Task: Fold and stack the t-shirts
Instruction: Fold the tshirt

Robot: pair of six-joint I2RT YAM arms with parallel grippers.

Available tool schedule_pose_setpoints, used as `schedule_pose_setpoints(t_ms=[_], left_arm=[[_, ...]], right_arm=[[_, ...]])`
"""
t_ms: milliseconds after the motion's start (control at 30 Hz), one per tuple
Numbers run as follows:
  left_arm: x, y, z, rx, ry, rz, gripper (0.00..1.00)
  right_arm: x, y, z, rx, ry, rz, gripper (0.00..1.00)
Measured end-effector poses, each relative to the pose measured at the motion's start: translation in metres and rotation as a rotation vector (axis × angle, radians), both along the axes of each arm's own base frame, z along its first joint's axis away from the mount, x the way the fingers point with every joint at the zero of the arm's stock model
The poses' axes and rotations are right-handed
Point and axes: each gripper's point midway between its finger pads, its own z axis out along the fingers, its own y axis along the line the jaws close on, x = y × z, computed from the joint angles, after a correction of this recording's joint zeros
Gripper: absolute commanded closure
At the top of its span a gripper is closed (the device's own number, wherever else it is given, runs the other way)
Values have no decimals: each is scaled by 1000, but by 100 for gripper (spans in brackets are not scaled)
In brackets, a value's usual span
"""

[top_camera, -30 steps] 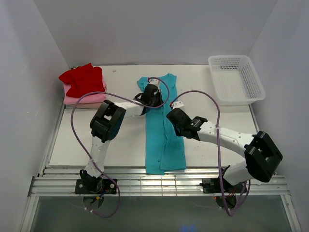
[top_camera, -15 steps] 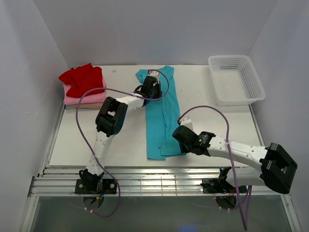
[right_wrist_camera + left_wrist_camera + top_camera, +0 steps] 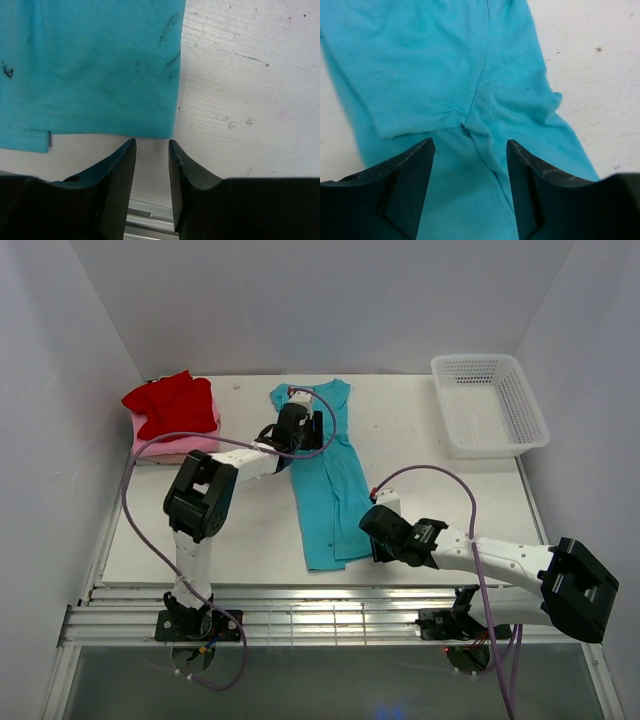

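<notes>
A teal t-shirt (image 3: 335, 490) lies folded into a long narrow strip down the middle of the white table, collar end far, hem near. My left gripper (image 3: 308, 428) hangs over its upper part. In the left wrist view it (image 3: 470, 145) is open, with teal cloth (image 3: 470, 75) lying flat under the gap and nothing pinched. My right gripper (image 3: 374, 540) sits at the shirt's near right corner. The right wrist view shows it (image 3: 151, 142) open by a narrow gap, empty, just short of the hem (image 3: 100, 120). A red t-shirt (image 3: 172, 405) rests on a pink one (image 3: 190, 443) at the far left.
A white mesh basket (image 3: 476, 360) stands at the far right corner. Metal rails (image 3: 320, 625) run along the table's near edge, just below the right gripper. White walls close in the left, back and right sides.
The left gripper has opened and let go of the shirt's upper part, which now lies further left. The right gripper moved from the shirt's middle to its near hem and opened.
</notes>
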Motion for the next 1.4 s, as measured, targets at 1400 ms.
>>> schedule_pose_setpoints(t_ms=[1400], left_arm=[[-343, 10, -23, -125, 555, -2, 21]], right_arm=[[21, -8, -20, -72, -84, -48, 57]])
